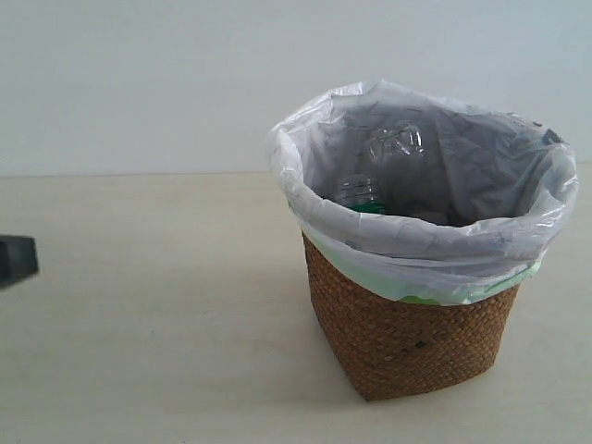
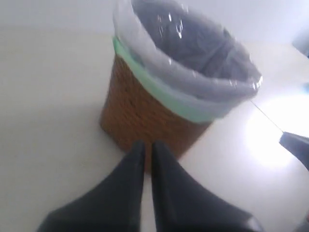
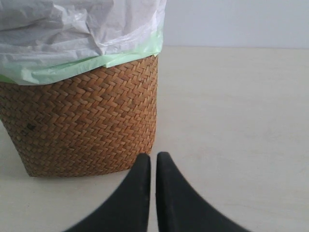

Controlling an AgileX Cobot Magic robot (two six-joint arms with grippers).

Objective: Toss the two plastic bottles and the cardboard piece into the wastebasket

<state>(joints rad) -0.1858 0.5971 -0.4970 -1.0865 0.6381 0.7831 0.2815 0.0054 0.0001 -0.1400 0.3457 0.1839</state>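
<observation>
The wicker wastebasket [image 1: 412, 338] with its white bag liner stands right of centre on the table. Inside it leans a clear plastic bottle [image 1: 393, 153] with a green-and-white label [image 1: 361, 196]. The red-labelled bottle and the cardboard piece are not visible; the liner hides most of the inside. My left gripper [image 2: 147, 144] is shut and empty, off the wastebasket [image 2: 140, 111]; a dark bit of it [image 1: 17, 259] shows at the exterior view's left edge. My right gripper [image 3: 152, 155] is shut and empty, low beside the wastebasket [image 3: 82, 125], outside the exterior view.
The pale table [image 1: 148, 324] spreads around the basket, with a plain wall [image 1: 139, 83] behind it. A dark piece of the other arm [image 2: 295, 145] shows at the edge of the left wrist view.
</observation>
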